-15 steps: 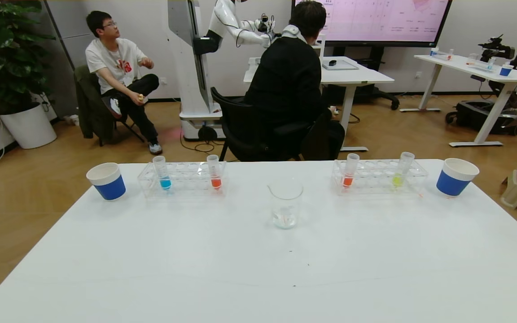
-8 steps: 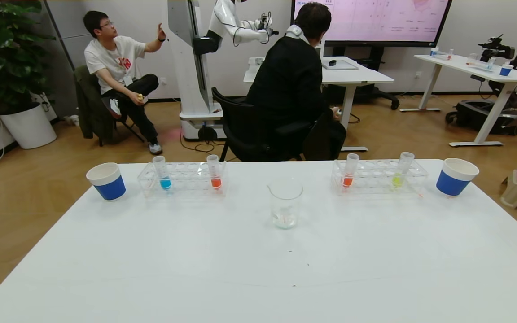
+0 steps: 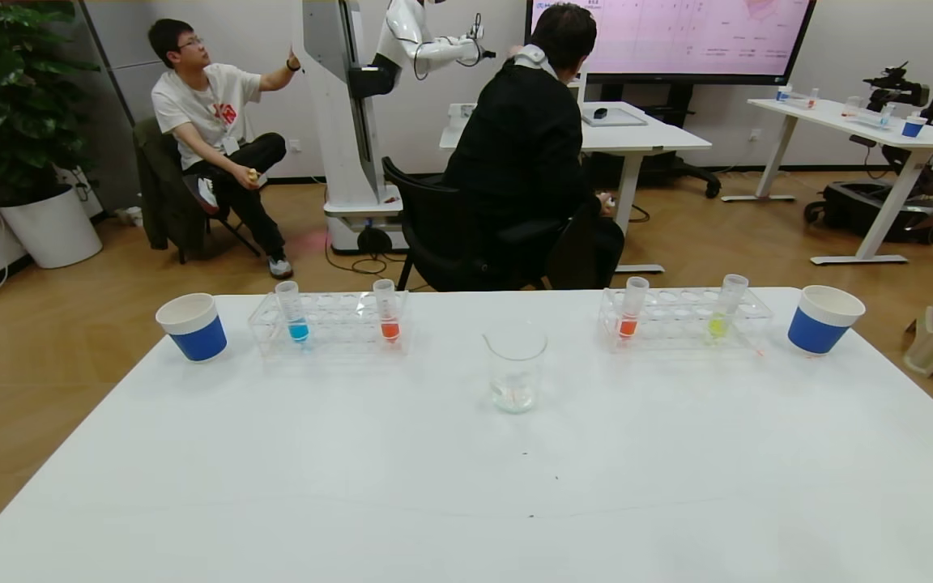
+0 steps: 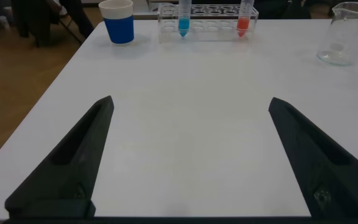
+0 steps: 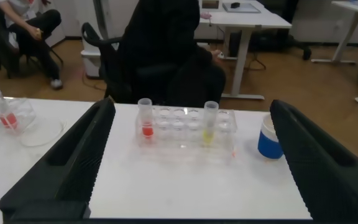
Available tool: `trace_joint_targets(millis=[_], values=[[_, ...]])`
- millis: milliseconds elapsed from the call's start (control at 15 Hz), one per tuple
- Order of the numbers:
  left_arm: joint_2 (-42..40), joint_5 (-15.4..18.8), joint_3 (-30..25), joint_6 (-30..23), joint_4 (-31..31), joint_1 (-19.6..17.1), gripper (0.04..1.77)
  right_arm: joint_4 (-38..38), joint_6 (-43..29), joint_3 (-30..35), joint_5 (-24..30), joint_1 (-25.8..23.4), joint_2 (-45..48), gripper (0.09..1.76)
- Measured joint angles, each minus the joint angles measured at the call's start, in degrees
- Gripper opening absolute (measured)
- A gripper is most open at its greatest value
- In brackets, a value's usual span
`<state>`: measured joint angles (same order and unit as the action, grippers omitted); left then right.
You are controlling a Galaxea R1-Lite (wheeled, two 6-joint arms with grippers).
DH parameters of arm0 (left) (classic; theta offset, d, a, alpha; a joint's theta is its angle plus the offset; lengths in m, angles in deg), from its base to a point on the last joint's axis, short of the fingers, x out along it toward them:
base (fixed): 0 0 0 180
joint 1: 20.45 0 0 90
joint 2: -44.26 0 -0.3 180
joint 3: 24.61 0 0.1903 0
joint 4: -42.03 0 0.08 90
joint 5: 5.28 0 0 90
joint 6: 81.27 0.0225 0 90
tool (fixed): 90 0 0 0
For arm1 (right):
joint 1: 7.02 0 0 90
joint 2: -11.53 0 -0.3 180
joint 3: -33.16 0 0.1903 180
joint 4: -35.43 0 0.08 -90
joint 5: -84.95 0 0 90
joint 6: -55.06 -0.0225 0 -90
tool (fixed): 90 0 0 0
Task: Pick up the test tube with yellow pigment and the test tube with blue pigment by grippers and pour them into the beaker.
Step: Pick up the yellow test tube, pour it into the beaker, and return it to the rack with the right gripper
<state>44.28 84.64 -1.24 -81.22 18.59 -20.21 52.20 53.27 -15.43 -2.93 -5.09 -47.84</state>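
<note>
On the table nothing has shifted since a second ago, but a dark bit of the right arm has edged into the head view's right border. The right gripper (image 5: pixel 188 162), fingers spread wide and empty, now looks from above at the right-hand rack (image 3: pixel 683 321), where the test tube with yellow pigment (image 3: pixel 723 309) stands upright near a paper cup (image 3: pixel 821 320). The left gripper (image 4: pixel 188 158), fingers equally wide and holding nothing, hangs low over the near table (image 3: pixel 466 486), well short of the left rack (image 3: pixel 329 321) that keeps the test tube with blue pigment (image 3: pixel 291 311) upright. The beaker (image 3: pixel 514 367) sits between the racks, which I judge lets either arm reach it. Both pickups are not yet begun.
</note>
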Motion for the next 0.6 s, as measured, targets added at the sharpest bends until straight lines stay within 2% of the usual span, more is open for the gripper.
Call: trace_joint_targets(millis=[333, 600], values=[[0.00, 0.02, 0.00, 0.02, 0.00, 0.02, 1.74, 21.60, -0.93, -3.79, 3.30, -3.83, -26.12, 1.74], [0.00, 0.00, 0.00, 0.02, 0.00, 0.02, 1.74, 33.85, -2.74, -7.50, 4.46, -6.19, -43.78, 1.74]])
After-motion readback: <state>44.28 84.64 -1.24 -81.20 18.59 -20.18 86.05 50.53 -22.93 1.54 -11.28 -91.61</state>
